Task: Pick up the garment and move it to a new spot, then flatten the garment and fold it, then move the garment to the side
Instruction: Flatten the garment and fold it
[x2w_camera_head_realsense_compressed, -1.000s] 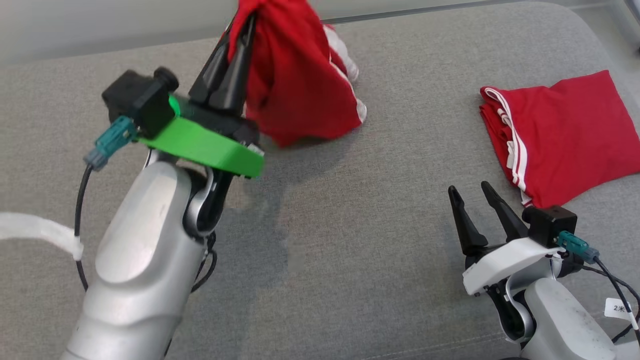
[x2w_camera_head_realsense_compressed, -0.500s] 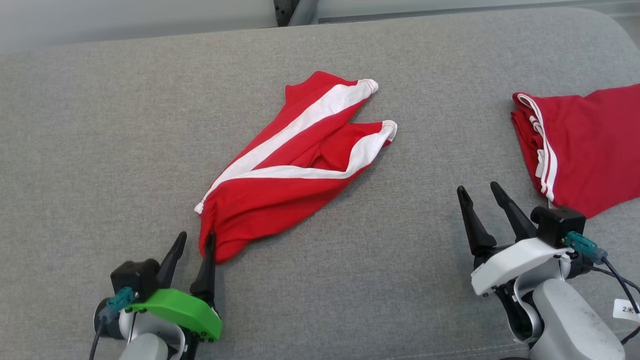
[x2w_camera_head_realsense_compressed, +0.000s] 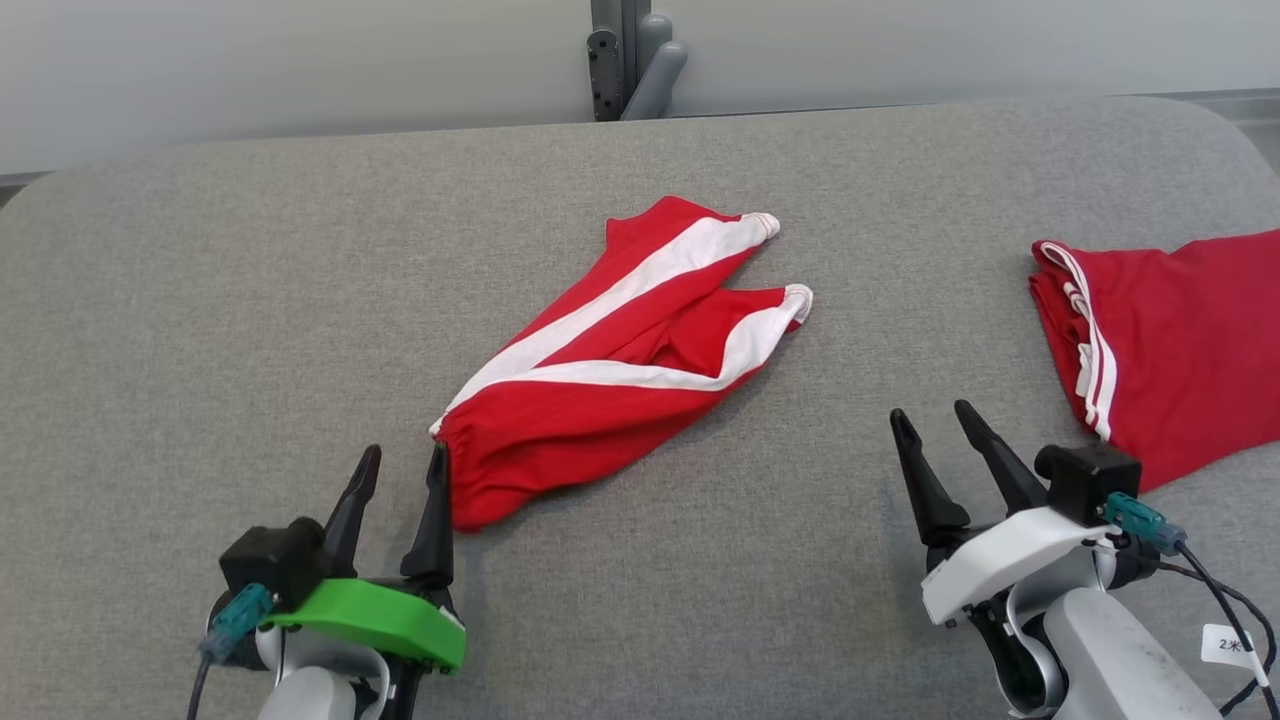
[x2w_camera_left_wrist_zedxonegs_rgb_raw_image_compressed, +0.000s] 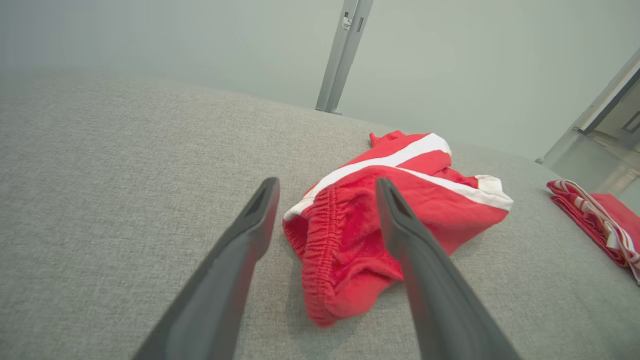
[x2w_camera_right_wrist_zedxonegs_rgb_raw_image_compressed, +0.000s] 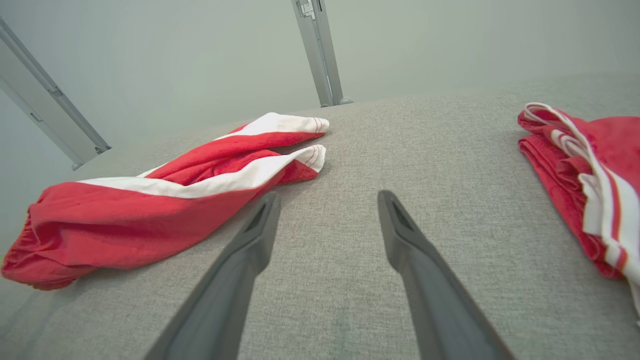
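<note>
Grey padded surface (x2w_camera_head_realsense_compressed: 200, 300): it runs across my whole head view, with rounded far corners, and both garments lie on it.
Pale wall (x2w_camera_head_realsense_compressed: 250, 70): I see it behind the far edge of the surface.
Garment (x2w_camera_head_realsense_compressed: 600, 400): these are red shorts with broad white stripes, lying loose and rumpled near the middle of the surface. They lie on a diagonal, with the gathered waistband at the near left end and the two white-hemmed leg ends at the far right. On my left wrist feed the elastic waistband (x2w_camera_left_wrist_zedxonegs_rgb_raw_image_compressed: 320, 250) bunches up closest to the camera. On the right wrist feed the garment (x2w_camera_right_wrist_zedxonegs_rgb_raw_image_compressed: 125, 225) stretches off to the left of the fingers.
Folded red garment (x2w_camera_head_realsense_compressed: 1180, 340): a second piece with thin white stripes lies at the right edge of the surface, well apart from the shorts. It is just beyond the right gripper.
Left gripper (x2w_camera_head_realsense_compressed: 405, 450): it sits low at the near left with its fingers spread apart and clamped on nothing. The finger on its right side is right at the waistband corner, and I cannot tell if it touches the cloth. A green wrist plate (x2w_camera_head_realsense_compressed: 370, 620) sits behind the fingers.
Right gripper (x2w_camera_head_realsense_compressed: 931, 410): it sits at the near right with its fingers spread and bare grey surface between them. It is apart from both garments. Its wrist plate (x2w_camera_head_realsense_compressed: 1000, 560) is white.
Metal post (x2w_camera_head_realsense_compressed: 625, 60): it stands upright behind the far edge, near the centre.
</note>
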